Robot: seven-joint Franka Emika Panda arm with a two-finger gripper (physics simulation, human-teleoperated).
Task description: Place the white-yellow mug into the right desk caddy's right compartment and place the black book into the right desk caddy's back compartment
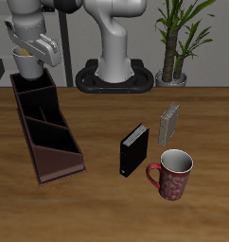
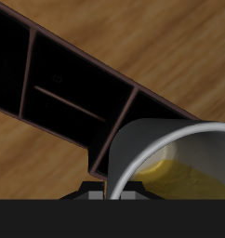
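Observation:
My gripper (image 1: 31, 49) is shut on the white-yellow mug (image 1: 25, 60) and holds it in the air over the back end of the right desk caddy (image 1: 61, 171). In the wrist view the mug (image 2: 157, 141) shows close up, with its white rim and yellow inside, just above the caddy's dark cells and dividers (image 2: 82, 56). The mug partly hides my fingertips there. The black book (image 1: 133, 149) stands upright on the table, well away from the caddy and nearer the front edge.
A thin grey patterned book (image 1: 169, 124) stands behind the black book. A dark red patterned mug (image 1: 173, 175) sits near the front edge. The robot base (image 1: 114, 74) and a potted plant (image 1: 175, 43) are at the back.

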